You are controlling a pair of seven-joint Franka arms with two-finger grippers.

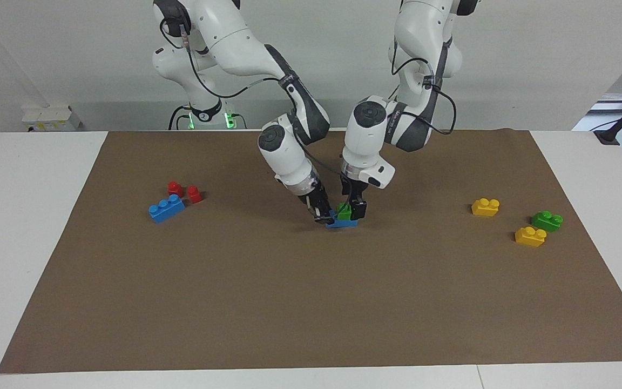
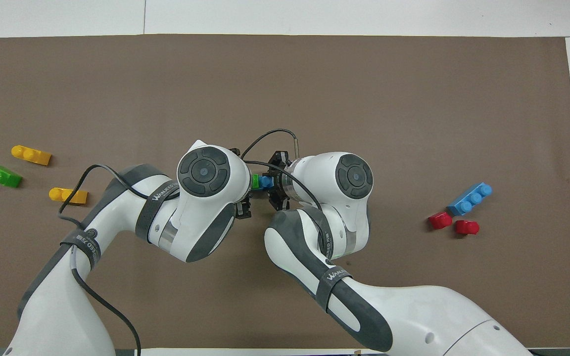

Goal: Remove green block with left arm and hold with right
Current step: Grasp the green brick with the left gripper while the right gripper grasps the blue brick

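- Green block (image 1: 346,212) sits atop a blue brick (image 1: 338,222) near mid-mat; the pair rests on the brown mat (image 1: 289,302); in overhead view only a sliver of green (image 2: 255,181) and one blue stud (image 2: 265,182) show between the two wrists.
- Left gripper (image 1: 355,209) comes down onto the green block from the left arm's side; one finger at the block's side toward that arm, other finger hidden; whether it is clamped on the block, with contact on both sides, can't be confirmed; jaw state: cannot tell.
- Right gripper (image 1: 323,215) tilted in from the right arm's side, tips at the blue brick's end, low at mat level; fingers appear closed on the blue brick's end.
- Overhead: both grippers mostly covered by own wrist housings; left gripper (image 2: 244,198), right gripper (image 2: 276,183).
- Other items, untouched: second green brick (image 1: 547,220) w/ two yellow bricks (image 1: 485,207) and (image 1: 530,236) toward the left arm's end of table; longer blue brick (image 1: 166,208) w/ two small red pieces (image 1: 175,188), (image 1: 194,194) just beside it, toward the right arm's end.
- Mat lies on a white table (image 1: 25,216).
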